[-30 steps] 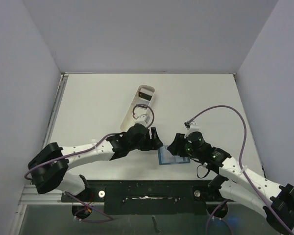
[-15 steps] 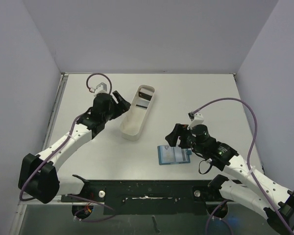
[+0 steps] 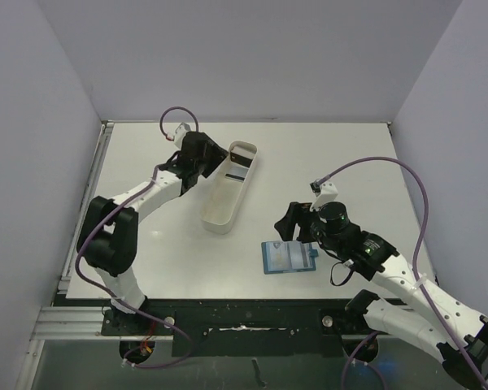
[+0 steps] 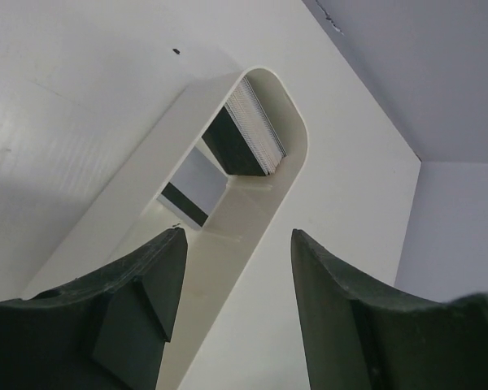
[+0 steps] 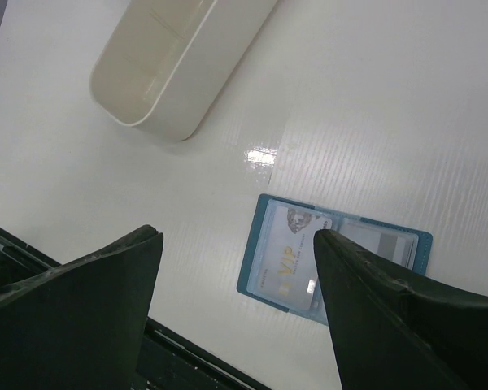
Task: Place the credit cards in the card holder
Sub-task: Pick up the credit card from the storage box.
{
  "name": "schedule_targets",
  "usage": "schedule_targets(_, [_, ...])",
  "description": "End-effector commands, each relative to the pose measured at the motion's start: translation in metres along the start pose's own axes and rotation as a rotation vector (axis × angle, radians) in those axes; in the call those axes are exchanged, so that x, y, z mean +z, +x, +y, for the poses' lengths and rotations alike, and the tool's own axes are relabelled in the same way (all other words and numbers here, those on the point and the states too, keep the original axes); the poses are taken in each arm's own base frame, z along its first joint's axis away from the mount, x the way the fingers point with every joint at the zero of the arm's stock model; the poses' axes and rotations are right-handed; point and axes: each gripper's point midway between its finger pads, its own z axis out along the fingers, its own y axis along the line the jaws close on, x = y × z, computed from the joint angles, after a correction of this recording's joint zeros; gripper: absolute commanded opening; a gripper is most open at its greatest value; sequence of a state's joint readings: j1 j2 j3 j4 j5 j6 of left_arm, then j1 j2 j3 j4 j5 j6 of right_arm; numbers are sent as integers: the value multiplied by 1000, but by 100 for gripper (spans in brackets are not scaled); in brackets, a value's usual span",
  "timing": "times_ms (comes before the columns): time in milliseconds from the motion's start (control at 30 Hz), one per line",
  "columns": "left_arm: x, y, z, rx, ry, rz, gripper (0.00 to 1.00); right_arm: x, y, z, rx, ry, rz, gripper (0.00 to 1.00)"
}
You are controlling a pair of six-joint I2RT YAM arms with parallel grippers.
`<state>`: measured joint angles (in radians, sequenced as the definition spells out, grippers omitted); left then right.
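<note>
On the table (image 3: pixel 146 244): you have one work spot per arm, well apart.
white tray (image 3: pixel 228 195): sits centre-left, with stock at its far end.
left gripper (image 4: pixel 236 240): jaws partly spread, empty, poised over that far end.
right gripper (image 5: pixel 236 236): spread wide, empty, hanging near the card holder (image 5: pixel 333 260).
card holder: lies unfolded by the front edge; both pockets seem filled, though glare blurs them.
credit cards (image 4: pixel 248 138): a stack on edge in the tray, one flat alongside.
step: fetching a card.
next: lower your left jaws and pinch one thin edge only.
</note>
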<state>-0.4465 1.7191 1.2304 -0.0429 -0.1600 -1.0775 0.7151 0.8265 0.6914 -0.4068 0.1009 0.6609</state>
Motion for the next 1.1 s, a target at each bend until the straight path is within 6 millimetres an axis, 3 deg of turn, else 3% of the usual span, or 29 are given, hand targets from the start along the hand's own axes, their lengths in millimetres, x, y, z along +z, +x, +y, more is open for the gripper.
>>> schedule_targets(0, [30, -13, -40, -94, 65, -76, 51, -10, -26, 16, -46, -52, -69, 76])
schedule_targets(133, [50, -5, -42, -122, 60, -72, 49, -10, -30, 19, -57, -63, -82, 76])
schedule_targets(300, [62, 4, -45, -163, 69, -76, 43, -8, -25, 16, -51, -54, -69, 76])
schedule_targets(467, [78, 15, -36, -182, 38, -56, 42, -7, -22, 13, -44, -48, -72, 76])
schedule_targets(800, [97, 19, -43, -243, 77, -63, 40, -11, -25, 14, -61, -41, -64, 76])
schedule_targets(1067, [118, 24, -28, -268, 41, -68, 38, -11, -26, 13, -70, -27, -53, 76])
